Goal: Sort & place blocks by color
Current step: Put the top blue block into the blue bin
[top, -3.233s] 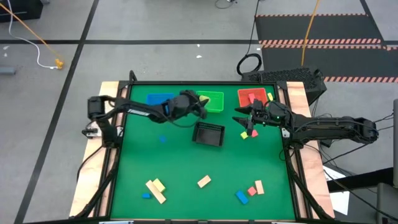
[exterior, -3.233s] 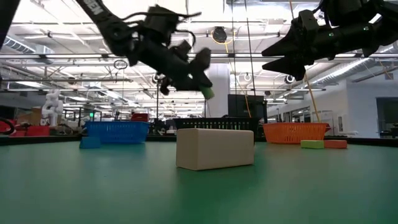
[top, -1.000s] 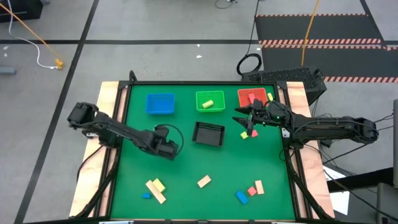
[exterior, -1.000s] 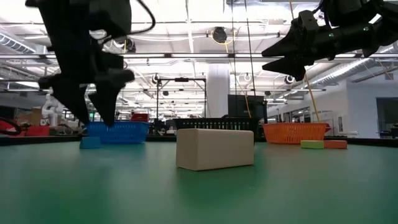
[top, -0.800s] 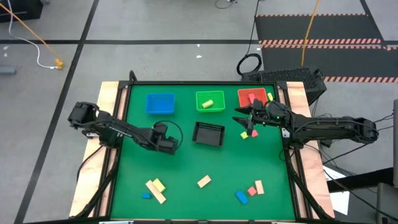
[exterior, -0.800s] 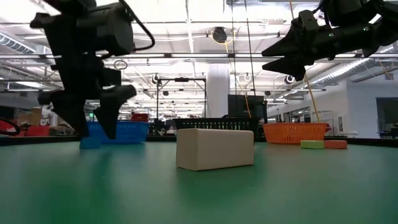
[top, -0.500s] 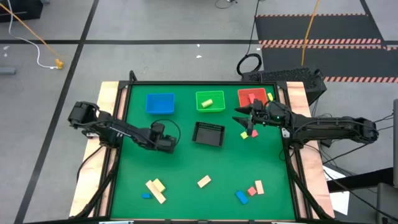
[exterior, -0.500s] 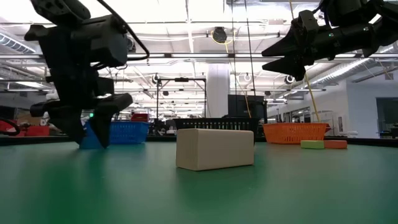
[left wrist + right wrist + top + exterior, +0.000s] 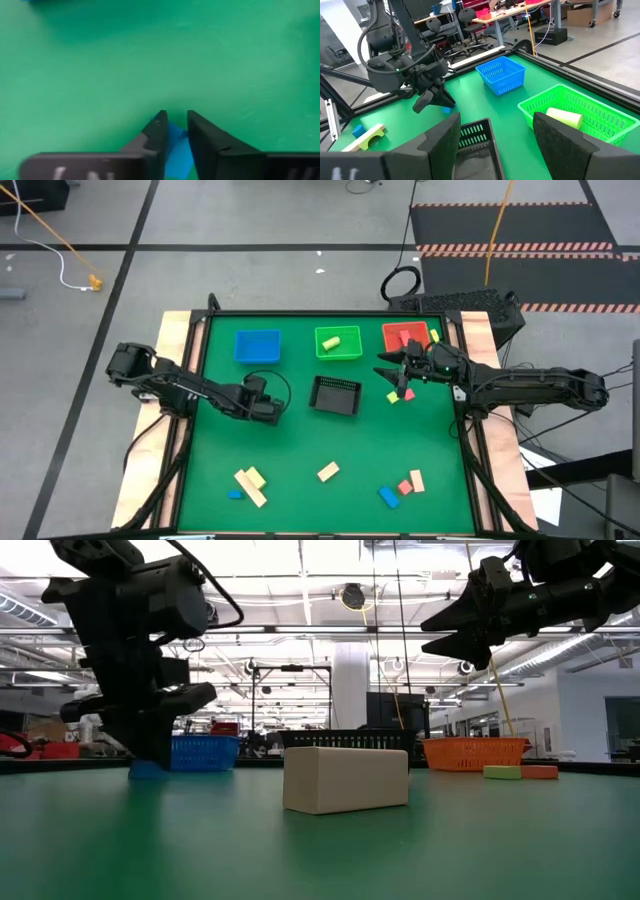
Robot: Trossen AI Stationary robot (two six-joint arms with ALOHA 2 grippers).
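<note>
My left gripper point(image 9: 268, 409) is down at the table between the blue tray point(image 9: 257, 346) and the black mesh tray point(image 9: 335, 394), shut on a small blue block point(image 9: 176, 144). In the low view the same gripper point(image 9: 150, 752) stands over that block point(image 9: 143, 770). My right gripper point(image 9: 392, 376) hangs open above the table in front of the red tray point(image 9: 405, 336), holding nothing. A yellow-green block point(image 9: 337, 343) lies in the green tray point(image 9: 338, 350). More blocks lie along the near edge, among them a tan one point(image 9: 328, 471). My left gripper pinches the blue block between its two fingers point(image 9: 156, 132), coming from above and pointing down. The block's visible part point(image 9: 177, 150) shows in the narrow gap between them. In the low view the block sits on the table.
A red and a yellow block point(image 9: 397, 395) lie under my right gripper. Near the front edge lie tan and yellow bars point(image 9: 250, 483), a blue piece point(image 9: 235, 494), and a blue, red and tan group point(image 9: 402, 488). Bare green table point(image 9: 300, 435) lies in the middle.
My left gripper has moved left and toward the near edge and come down onto the blue block, and its fingers, open a second ago, have shut around it. My right arm has kept still.
</note>
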